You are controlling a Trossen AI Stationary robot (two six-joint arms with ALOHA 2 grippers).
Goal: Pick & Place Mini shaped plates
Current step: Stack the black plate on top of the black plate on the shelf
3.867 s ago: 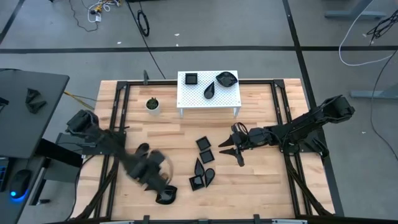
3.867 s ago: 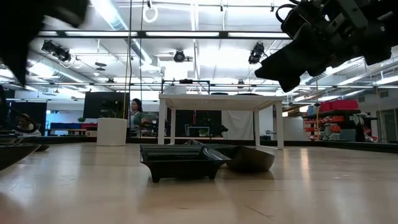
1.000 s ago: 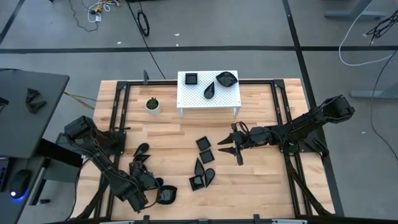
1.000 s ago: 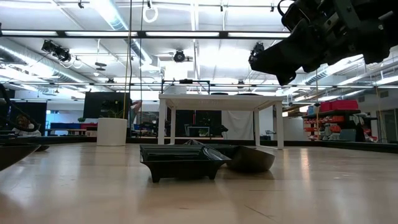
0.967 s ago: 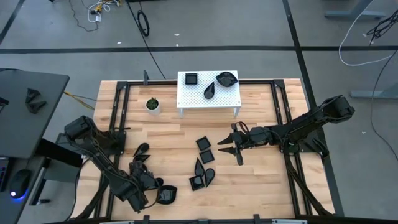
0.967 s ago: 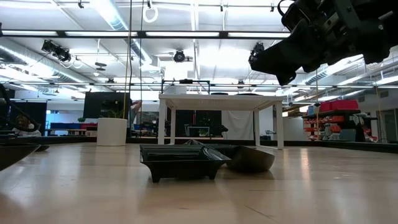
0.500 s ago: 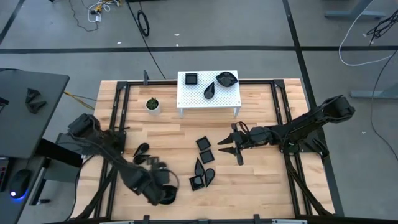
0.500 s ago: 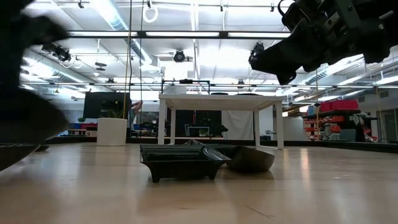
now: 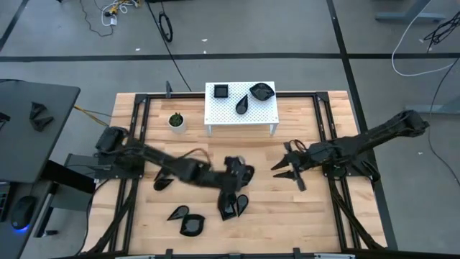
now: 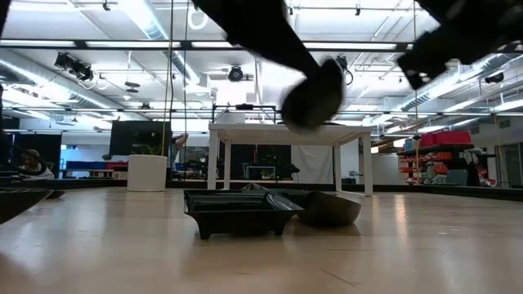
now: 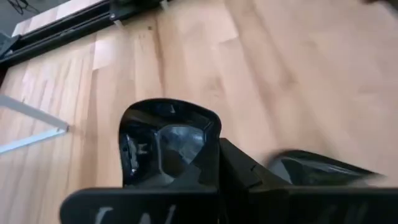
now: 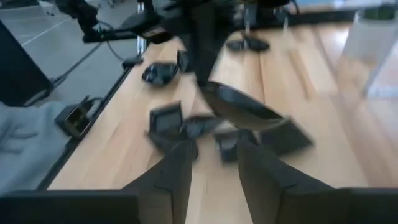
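Swinging from the table's near-left edge, left fingers (image 9: 241,173) pinch a plate (image 10: 312,96) aloft mid-table; right fingers (image 9: 291,173) spread, retreated rightward.

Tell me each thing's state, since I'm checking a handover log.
Left gripper, shut on a plate, over the table's middle.
Held plate, clamped, off the table.
Right gripper, open, empty, above the table.
Stand, upright, carrying three plates.
Pot, upright.
Loose plates, lying on the table.
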